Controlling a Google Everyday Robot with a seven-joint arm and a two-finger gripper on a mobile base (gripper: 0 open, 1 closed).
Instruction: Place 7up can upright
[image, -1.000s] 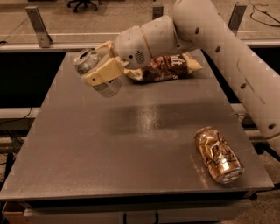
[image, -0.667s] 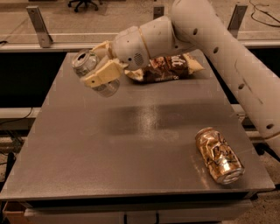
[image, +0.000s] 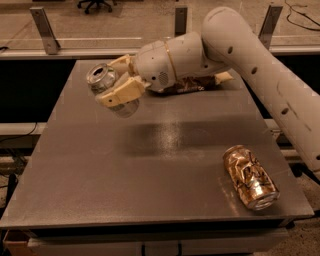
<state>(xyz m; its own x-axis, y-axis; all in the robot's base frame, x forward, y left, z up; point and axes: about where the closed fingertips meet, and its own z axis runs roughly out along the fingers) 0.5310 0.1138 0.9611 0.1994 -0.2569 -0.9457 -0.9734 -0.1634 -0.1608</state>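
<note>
Far left above tabletop (image: 150, 170), gripper (image: 108, 83), fingers (image: 123, 91) clamped on tilted 7up can (image: 101, 76), label unreadable, dented can (image: 250, 176) near right.

Nothing here can be read. The 7up can (image: 102, 76), clamped in the gripper (image: 111, 84) above the far left part of the desk (image: 150, 170), turns its shiny end outward and shows no legible lettering. The dented brown-gold can (image: 250, 176) near the front right corner carries a pattern but no words I can make out. The wrapper (image: 192, 87) at the far edge is equally unreadable.
</note>
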